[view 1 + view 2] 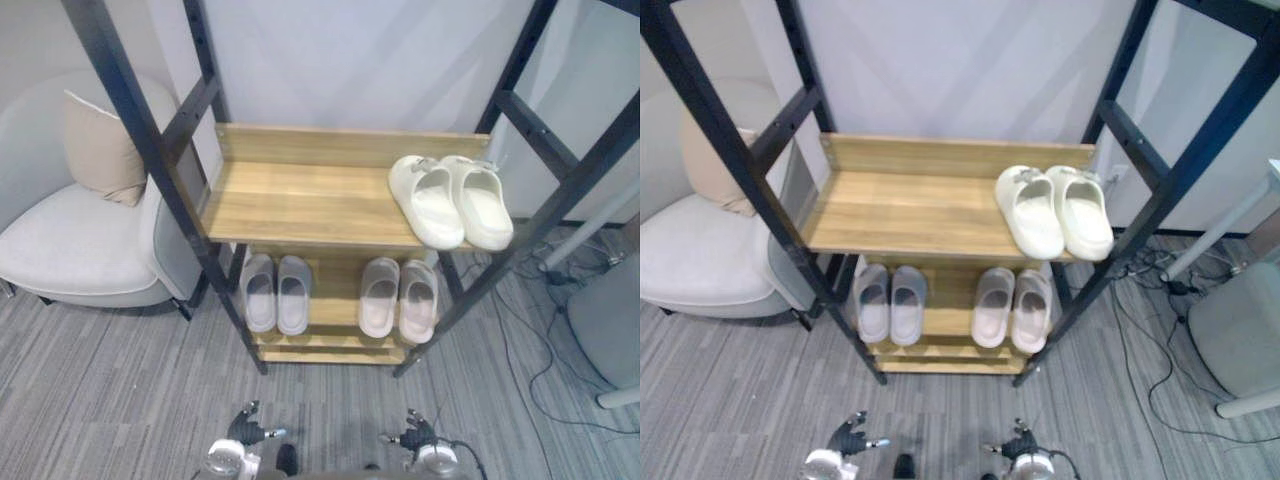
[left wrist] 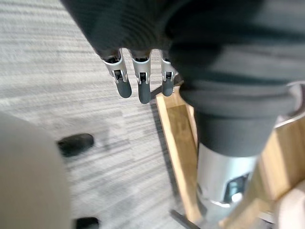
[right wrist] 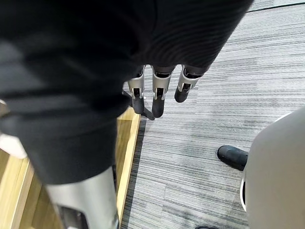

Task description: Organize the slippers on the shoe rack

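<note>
Three slipper pairs sit on the shoe rack (image 1: 300, 205): cream pair (image 1: 450, 200) on the top shelf at right, grey pair (image 1: 275, 292) and pale pink pair (image 1: 398, 298) side by side on the lower shelf. Left hand (image 1: 245, 428) and right hand (image 1: 415, 435) hang low over the carpet, fingers relaxed and straight, both empty.

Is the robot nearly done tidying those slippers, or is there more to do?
It looks about finished. Three pairs sit side by side on the wooden shoe rack: cream slippers on the top shelf, grey slippers and pale pink slippers on the lower one. Nothing is in hand: the left hand and right hand hang open and empty. Little seems left.
</note>
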